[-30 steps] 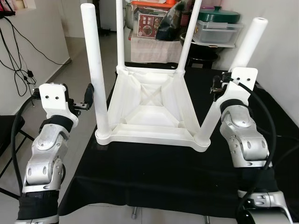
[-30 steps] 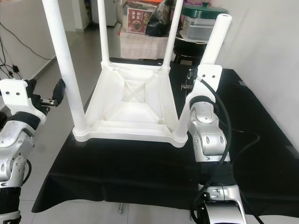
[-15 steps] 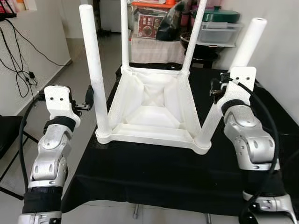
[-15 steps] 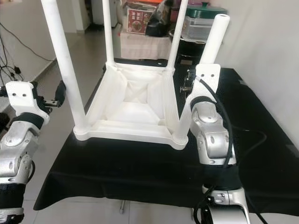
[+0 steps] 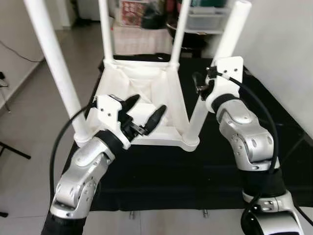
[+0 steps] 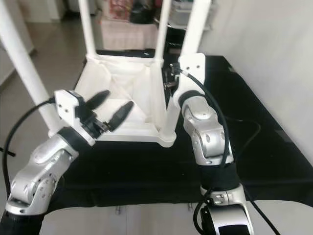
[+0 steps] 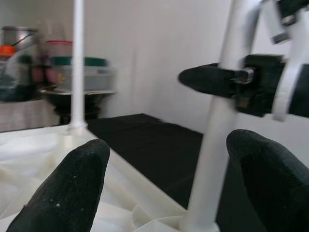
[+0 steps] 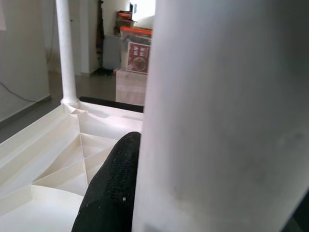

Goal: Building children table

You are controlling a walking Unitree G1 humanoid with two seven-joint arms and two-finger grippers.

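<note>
The two head views look forward and down from above the robot's shoulders onto an upturned white table [image 5: 146, 105] lying on a black-draped surface [image 5: 205, 166], the arms entering from five and seven o'clock. Both share that same scene, the right eye set slightly sideways, so the near right leg [image 6: 188, 63] stands closer to centre there. The left wrist view looks level along its two black fingertips [image 7: 63, 188] from very close, across the table's underside toward that same leg [image 7: 217, 130] at one o'clock. The right wrist view sits hard against the leg [image 8: 222, 116], facing over the ribbed underside to the far leg [image 8: 65, 53] at eleven o'clock.
</note>
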